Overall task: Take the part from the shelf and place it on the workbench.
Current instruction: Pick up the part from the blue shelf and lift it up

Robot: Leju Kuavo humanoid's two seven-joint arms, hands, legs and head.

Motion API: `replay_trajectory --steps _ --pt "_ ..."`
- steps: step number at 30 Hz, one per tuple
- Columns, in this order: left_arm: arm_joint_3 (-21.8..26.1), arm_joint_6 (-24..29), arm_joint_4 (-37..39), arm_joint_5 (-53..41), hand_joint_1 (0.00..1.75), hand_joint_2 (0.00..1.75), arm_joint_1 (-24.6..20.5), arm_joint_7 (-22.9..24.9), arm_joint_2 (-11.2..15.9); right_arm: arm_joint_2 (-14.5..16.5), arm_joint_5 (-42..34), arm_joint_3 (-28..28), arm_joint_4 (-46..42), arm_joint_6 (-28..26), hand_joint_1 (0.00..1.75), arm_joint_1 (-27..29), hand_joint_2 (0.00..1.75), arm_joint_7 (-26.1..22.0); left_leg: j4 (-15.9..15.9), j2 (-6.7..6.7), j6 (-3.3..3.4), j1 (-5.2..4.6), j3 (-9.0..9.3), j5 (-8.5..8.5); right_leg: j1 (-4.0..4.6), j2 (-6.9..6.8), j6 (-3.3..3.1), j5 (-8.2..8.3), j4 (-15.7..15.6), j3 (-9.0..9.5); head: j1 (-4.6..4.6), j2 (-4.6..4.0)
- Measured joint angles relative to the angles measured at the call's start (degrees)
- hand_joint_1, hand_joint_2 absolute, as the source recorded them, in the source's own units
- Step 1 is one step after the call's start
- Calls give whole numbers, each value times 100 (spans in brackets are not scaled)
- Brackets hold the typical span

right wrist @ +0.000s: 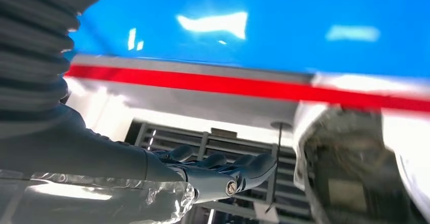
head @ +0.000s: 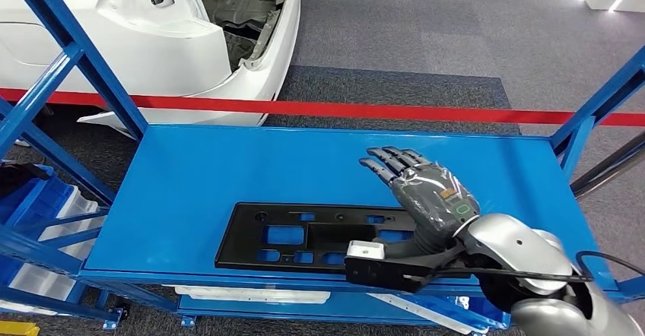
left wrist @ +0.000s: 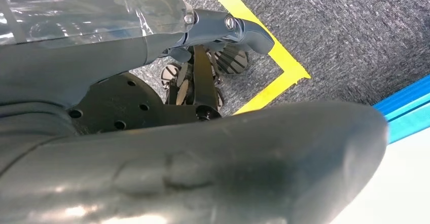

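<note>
Head view: the black part (head: 304, 237) is seen flat on the blue workbench (head: 228, 169), near its front edge; the right hand (head: 422, 191), empty with fingers extended, is best lifted straight clear of the part.

Part (head: 304, 237) lies flat on the desk (head: 228, 161), toward its near edge, left of centre-right. Right hand (head: 422, 191) sits above the desk just right of the part, over its right end, fingers spread and pointing away toward the far edge. Barrier tape (head: 342, 110) runs across behind the desk. Car body (head: 152, 39) stands behind the tape, far left. Shelf frame posts (head: 76, 55) rise at the desk's left.
</note>
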Motion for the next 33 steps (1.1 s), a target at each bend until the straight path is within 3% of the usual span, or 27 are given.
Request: replay_trajectory --steps 3,10,26,30,33 --pt "0 -35 0 -26 0 0 -2 0 0 -17 -67 -99 -16 595 0 -65 175 0 0 0 0 0 0 0 0 0 0 0 1 0 0 0" --pt "0 -52 0 -76 0 0 -4 -1 0 -28 -258 -189 25 1257 0 -317 175 0 -1 0 0 0 -2 0 0 0 0 0 2 0 0 0" --pt "0 -90 0 -114 0 0 -4 -7 0 -33 -376 -148 192 1399 0 -617 175 0 -2 -1 0 0 -4 0 0 -1 -2 -3 2 -1 -1 0" --pt "0 -121 0 -144 0 0 -4 -6 -2 -175 -897 -4 330 898 0 -725 175 1 -2 -1 0 -1 -5 0 -1 -2 -2 -2 2 -1 1 0" --pt "0 -116 0 -140 0 0 -5 3 -2 -493 -1694 357 502 -451 0 -1044 175 1 -2 0 0 -4 -6 0 -5 0 -1 -2 3 -3 0 0"
